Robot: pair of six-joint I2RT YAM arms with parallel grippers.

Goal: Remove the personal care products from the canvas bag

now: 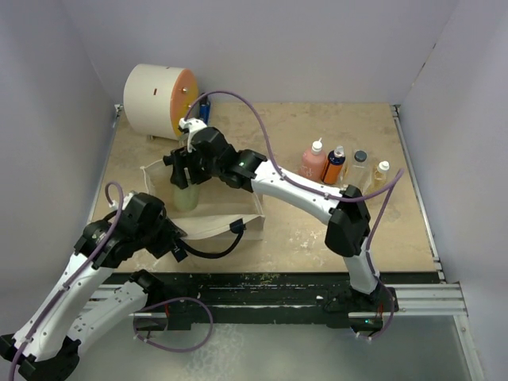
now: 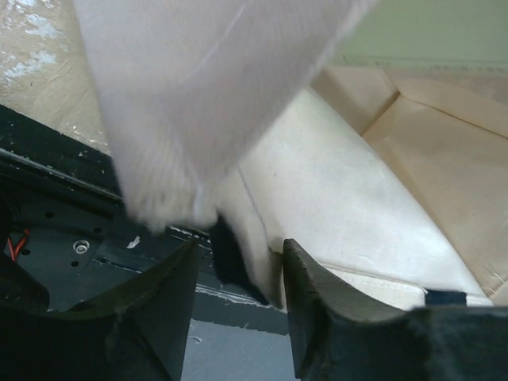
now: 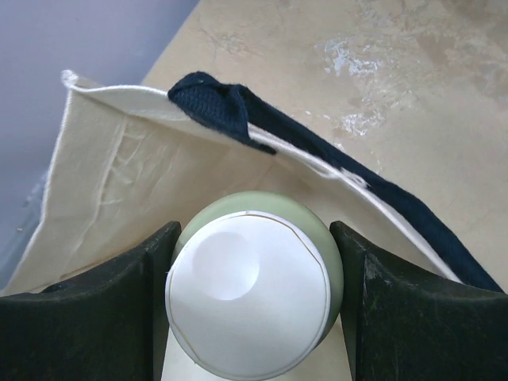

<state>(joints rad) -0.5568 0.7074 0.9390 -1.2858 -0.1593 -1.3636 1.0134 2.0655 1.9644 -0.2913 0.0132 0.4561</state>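
The cream canvas bag (image 1: 238, 216) lies open at the table's near left, with navy straps (image 3: 238, 111). My right gripper (image 1: 184, 168) is shut on the olive-green jar (image 1: 186, 196) and holds it upright in the bag's open mouth. The right wrist view shows the jar's white lid (image 3: 248, 305) between my fingers (image 3: 119, 309), over the bag's inside (image 3: 103, 182). My left gripper (image 1: 176, 242) is opening at the bag's near rim (image 2: 262, 238) beside a dark tab (image 2: 226, 252). The pink (image 1: 313, 163), orange (image 1: 333, 168), clear (image 1: 359, 169) and yellowish (image 1: 380, 175) bottles stand on the table at the right.
A big white drum with an orange face (image 1: 159, 101) stands at the back left, with a small blue item (image 1: 205, 109) beside it. Grey walls close in the left, back and right. A dark rail (image 1: 278, 298) runs along the table's near edge.
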